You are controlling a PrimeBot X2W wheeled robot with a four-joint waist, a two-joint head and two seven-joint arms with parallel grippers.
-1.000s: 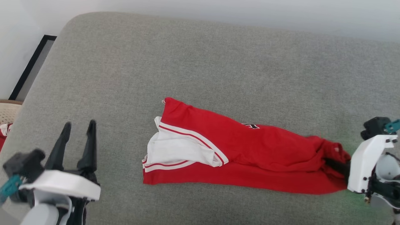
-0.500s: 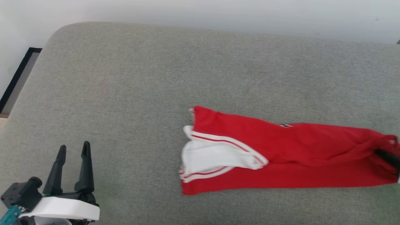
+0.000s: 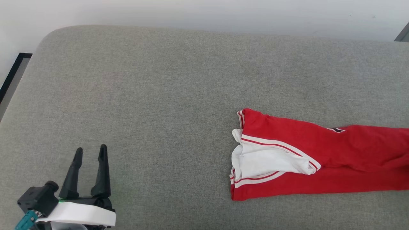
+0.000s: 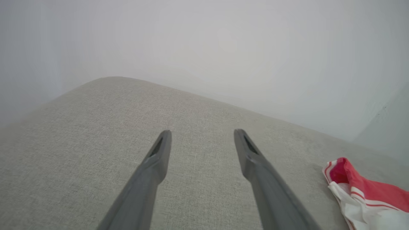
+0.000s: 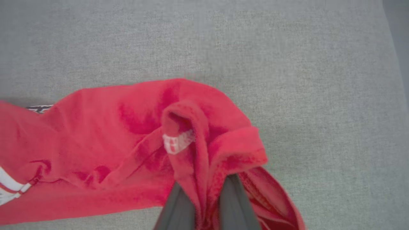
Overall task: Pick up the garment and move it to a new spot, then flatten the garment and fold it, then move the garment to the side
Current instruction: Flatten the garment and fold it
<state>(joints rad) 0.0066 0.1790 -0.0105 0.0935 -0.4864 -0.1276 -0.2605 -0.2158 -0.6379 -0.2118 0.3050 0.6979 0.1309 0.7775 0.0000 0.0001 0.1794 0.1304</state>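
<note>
Left gripper (image 3: 91,148): is hanging at 7 o'clock in the head view, low over the cushion. Its two dark fingers are standing apart with nothing between them. It is sitting well apart from the shirt, probably because this step needs only one arm.
Right gripper (image 5: 206,190): is clamping a bunched red fold in its wrist view, and the cloth is wrapping over both fingertips. Gripping one end is likely what is leaving the rest stretched long rather than heaped.
Pinched part: may be the neck end, since a small white label (image 5: 174,142) is sitting at 11 o'clock from the fingers. The creases are hiding which end it is.
Red sports shirt (image 3: 319,153): is lying on the cushion at 4 o'clock in the head view. It is folded into a long narrow strip that is running off the right edge.
Long axis: is running from 9 to 3 o'clock, slightly tilted. The white sleeve end (image 3: 265,161) is pointing to 9 o'clock and the gripped end to 3 o'clock.
Lettering (image 3: 335,129): is peeking out as a sliver on the strip's far edge.
Grey cushion (image 3: 159,80): is carrying the shirt, with bare fabric spreading toward 10 o'clock.
Wall (image 3: 204,12): is rising pale at 12 o'clock.
</note>
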